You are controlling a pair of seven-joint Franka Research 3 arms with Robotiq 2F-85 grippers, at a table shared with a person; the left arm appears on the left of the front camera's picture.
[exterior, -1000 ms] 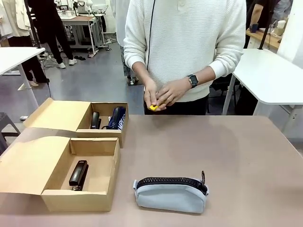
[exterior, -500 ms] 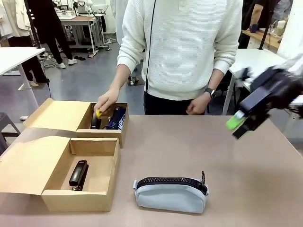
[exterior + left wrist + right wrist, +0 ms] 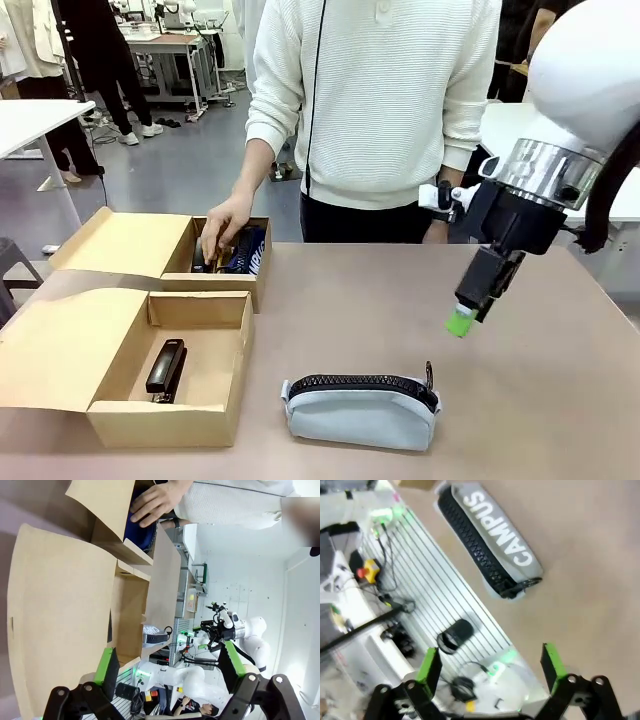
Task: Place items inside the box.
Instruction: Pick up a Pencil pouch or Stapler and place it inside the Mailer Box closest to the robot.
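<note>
The surface (image 3: 560,400) is viewed frontally, toward the person (image 3: 380,100). The grey pouch (image 3: 360,415) is shared with the rolled right wrist view.

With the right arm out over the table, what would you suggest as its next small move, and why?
Probably lower the right gripper down and leftward toward the pale grey pouch. Its jaws stand open and empty, and the pouch lies on the table, outside both boxes. The person's hand is inside the far box, so that side looks best left alone for the moment.
</note>
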